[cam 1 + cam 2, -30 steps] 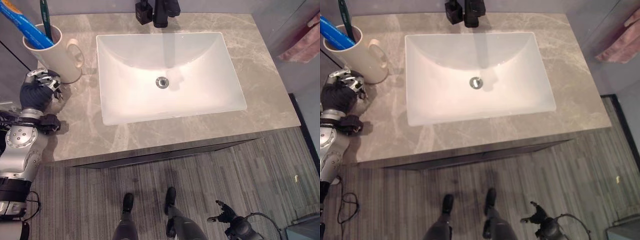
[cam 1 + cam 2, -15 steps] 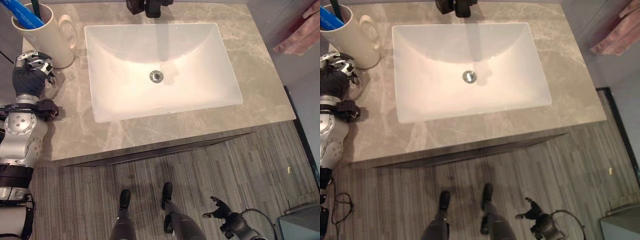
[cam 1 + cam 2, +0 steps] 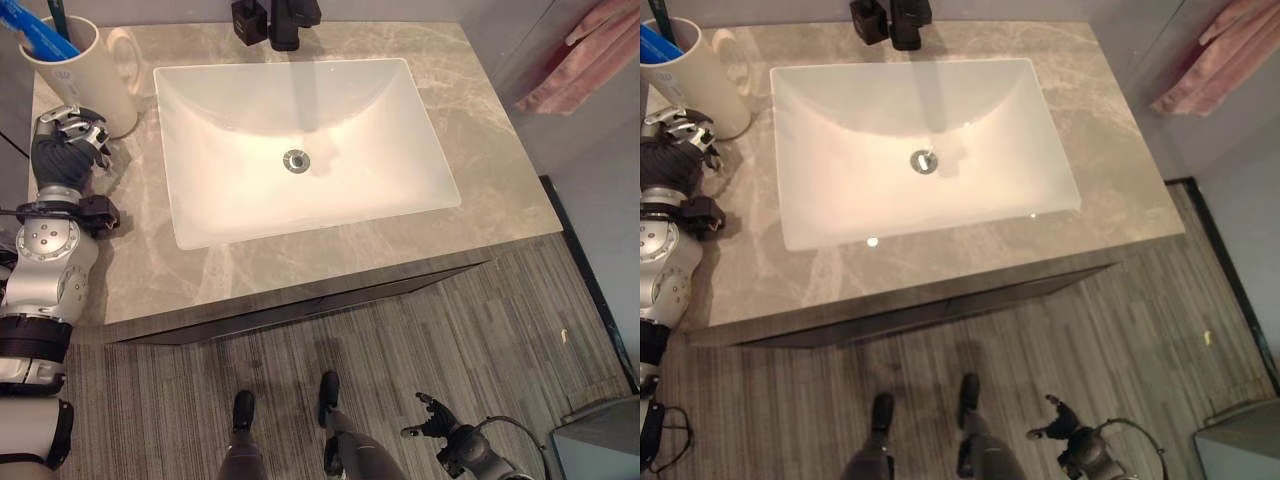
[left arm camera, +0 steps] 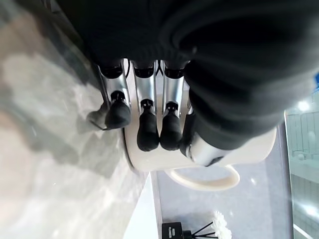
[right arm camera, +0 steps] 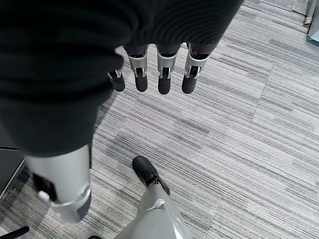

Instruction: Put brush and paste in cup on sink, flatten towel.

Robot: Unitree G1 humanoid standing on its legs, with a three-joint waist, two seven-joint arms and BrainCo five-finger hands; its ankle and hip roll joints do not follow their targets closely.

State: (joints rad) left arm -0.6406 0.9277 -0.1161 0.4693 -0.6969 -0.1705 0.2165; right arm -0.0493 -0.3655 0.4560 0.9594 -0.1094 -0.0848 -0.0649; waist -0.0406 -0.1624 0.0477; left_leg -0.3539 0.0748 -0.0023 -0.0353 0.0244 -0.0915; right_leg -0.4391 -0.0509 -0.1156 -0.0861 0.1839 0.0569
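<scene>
The left hand [image 3: 66, 140] has pushed the cup slightly back.

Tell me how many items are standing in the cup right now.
2: a blue paste tube and a dark green brush, both in the cream cup at the counter's back left corner. Anything shorter inside would be hidden.

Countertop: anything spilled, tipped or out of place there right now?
Nothing stands out. The cup stands upright at the counter's back left corner with the brush and paste in it; the basin looks dry.
</scene>
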